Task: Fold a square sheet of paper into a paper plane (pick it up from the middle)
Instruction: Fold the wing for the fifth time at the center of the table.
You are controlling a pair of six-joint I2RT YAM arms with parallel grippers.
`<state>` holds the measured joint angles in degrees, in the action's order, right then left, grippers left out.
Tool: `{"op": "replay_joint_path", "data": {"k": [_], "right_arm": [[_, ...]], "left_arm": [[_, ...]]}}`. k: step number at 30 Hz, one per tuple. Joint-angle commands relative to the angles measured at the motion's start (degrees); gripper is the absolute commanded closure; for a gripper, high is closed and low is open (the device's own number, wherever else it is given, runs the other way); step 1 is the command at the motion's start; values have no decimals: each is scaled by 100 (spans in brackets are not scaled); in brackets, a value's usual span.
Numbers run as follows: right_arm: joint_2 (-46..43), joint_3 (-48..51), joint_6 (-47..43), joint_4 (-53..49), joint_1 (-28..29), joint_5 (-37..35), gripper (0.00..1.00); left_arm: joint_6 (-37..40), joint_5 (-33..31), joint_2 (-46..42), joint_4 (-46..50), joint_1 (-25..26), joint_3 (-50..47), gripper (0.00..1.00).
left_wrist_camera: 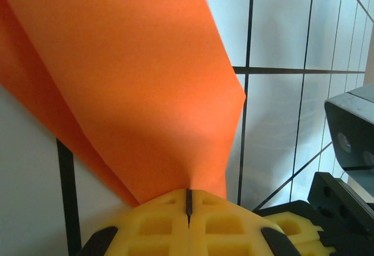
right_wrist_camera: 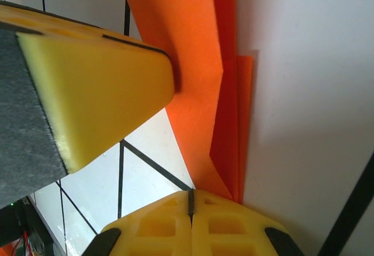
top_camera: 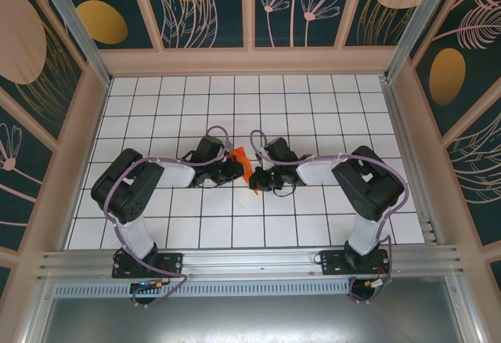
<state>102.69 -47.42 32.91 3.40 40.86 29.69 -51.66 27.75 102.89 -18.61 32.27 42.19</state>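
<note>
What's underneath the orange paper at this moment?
White gridded table shows past its edges; left gripper and right gripper pinch the paper. Tiles directly beneath are covered.

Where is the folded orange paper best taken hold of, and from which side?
Grip the folded orange paper at its layered edge, where stacked folds stiffen it. Come edge-on, one pad on each flat face, as the left pincer and right pincer do.

Scanning for anything readable and nothing is showing up: the orange paper (left_wrist_camera: 134, 75) is reading plain, the tiled table (top_camera: 235, 100) is carrying only grid lines, the patterned walls (top_camera: 203, 6) are displaying just plant shapes.
</note>
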Motion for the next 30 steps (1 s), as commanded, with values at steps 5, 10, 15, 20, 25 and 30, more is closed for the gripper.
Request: {"op": "replay_joint_path", "data": {"k": [5, 10, 15, 20, 25, 30], "right_arm": [[67, -228, -555, -769, -52, -259, 100], [-196, -301, -550, -699, -52, -17, 100], [-305, -347, -303, -490, -52, -56, 100], [-64, -397, -20, -238, -51, -211, 100], [90, -497, 49, -153, -52, -248, 100], [148, -614, 31, -171, -54, -291, 100]], "left_arm": [[112, -451, 178, 386, 14, 219, 100], [101, -488, 228, 478, 16, 215, 100], [93, -481, 275, 482, 14, 218, 100], [84, -481, 275, 495, 13, 219, 100], [103, -463, 282, 499, 12, 221, 100], [101, -480, 293, 522, 14, 236, 100]]}}
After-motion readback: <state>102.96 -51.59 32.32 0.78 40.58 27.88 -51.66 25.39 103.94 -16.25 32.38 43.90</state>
